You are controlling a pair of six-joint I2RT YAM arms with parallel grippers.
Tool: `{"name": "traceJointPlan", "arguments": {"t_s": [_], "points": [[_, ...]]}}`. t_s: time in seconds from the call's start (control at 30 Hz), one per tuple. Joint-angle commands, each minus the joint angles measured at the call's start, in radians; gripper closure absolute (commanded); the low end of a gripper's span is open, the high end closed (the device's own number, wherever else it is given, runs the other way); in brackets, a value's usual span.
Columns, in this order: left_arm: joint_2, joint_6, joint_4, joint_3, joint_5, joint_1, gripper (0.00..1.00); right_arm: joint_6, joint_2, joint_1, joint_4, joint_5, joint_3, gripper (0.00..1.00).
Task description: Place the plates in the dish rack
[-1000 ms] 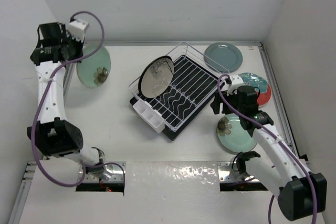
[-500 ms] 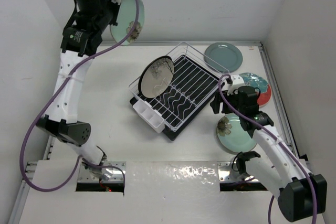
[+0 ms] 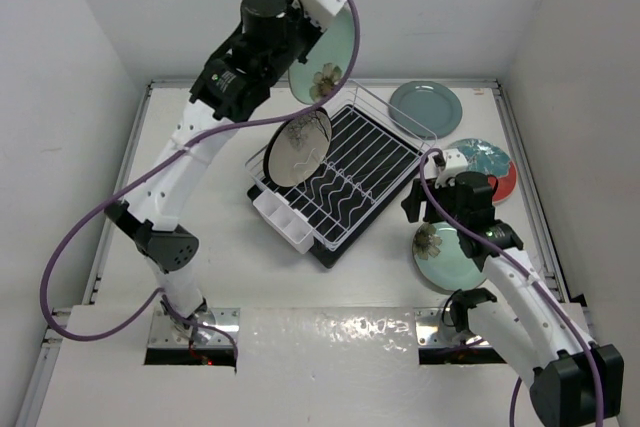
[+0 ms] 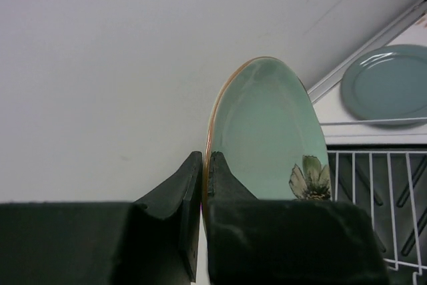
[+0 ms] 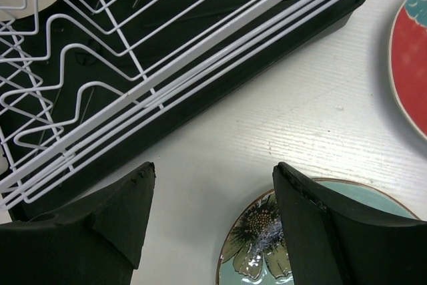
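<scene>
My left gripper (image 3: 322, 9) is shut on the rim of a pale green plate with a dark flower (image 3: 328, 55), held on edge high above the far end of the dish rack (image 3: 385, 152); the wrist view shows its fingers (image 4: 220, 185) clamping the plate (image 4: 267, 131). A cream plate with a dark rim (image 3: 297, 147) stands in the rack. My right gripper (image 3: 425, 199) is open, low beside the rack's right side, over the edge of a second pale green flower plate (image 3: 448, 255), which also shows in the right wrist view (image 5: 280, 258). A grey-teal plate (image 3: 426, 107) and a red plate (image 3: 490, 167) lie flat.
The white cutlery box (image 3: 280, 220) sits at the rack's near-left end. Walls close in on the left, back and right. The rack's black tray edge (image 5: 200, 131) runs close in front of my right fingers.
My left arm has swung the pale green plate from the far left, up and rightward, to above the rack's far end. The right arm has barely moved.
</scene>
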Motion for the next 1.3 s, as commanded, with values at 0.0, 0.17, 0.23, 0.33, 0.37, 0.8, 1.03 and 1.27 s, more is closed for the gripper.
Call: {"name": "traceJointPlan", "arguments": {"t_s": [0.0,0.17,0.23,0.33,0.37,0.8,1.03,1.27], "points": [[-0.061,0.072,0.229,0.022,-0.065,-0.011,1.00,0.022,-0.020,0.005,0.025,0.005,-0.014,0.30],[-0.078,0.066,0.186,-0.049,-0.037,-0.052,1.00,0.009,-0.038,0.005,-0.007,0.016,-0.015,0.29],[-0.103,0.061,0.164,-0.090,-0.015,-0.062,1.00,0.003,-0.051,0.005,-0.019,0.024,-0.017,0.29],[-0.143,0.063,0.154,-0.211,-0.005,-0.066,1.00,-0.006,-0.060,0.005,-0.024,0.034,-0.023,0.29],[-0.152,0.061,0.151,-0.230,-0.001,-0.066,1.00,-0.006,-0.061,0.005,-0.024,0.036,-0.024,0.29],[-0.241,0.067,0.163,-0.417,0.055,-0.066,1.00,-0.009,-0.005,0.007,0.001,0.022,0.002,0.29],[-0.273,0.110,0.216,-0.594,0.073,-0.066,1.00,-0.014,-0.009,0.005,-0.007,0.024,-0.008,0.29],[-0.276,0.141,0.312,-0.702,0.059,-0.066,1.00,-0.009,-0.031,0.005,-0.004,0.025,-0.026,0.29]]}}
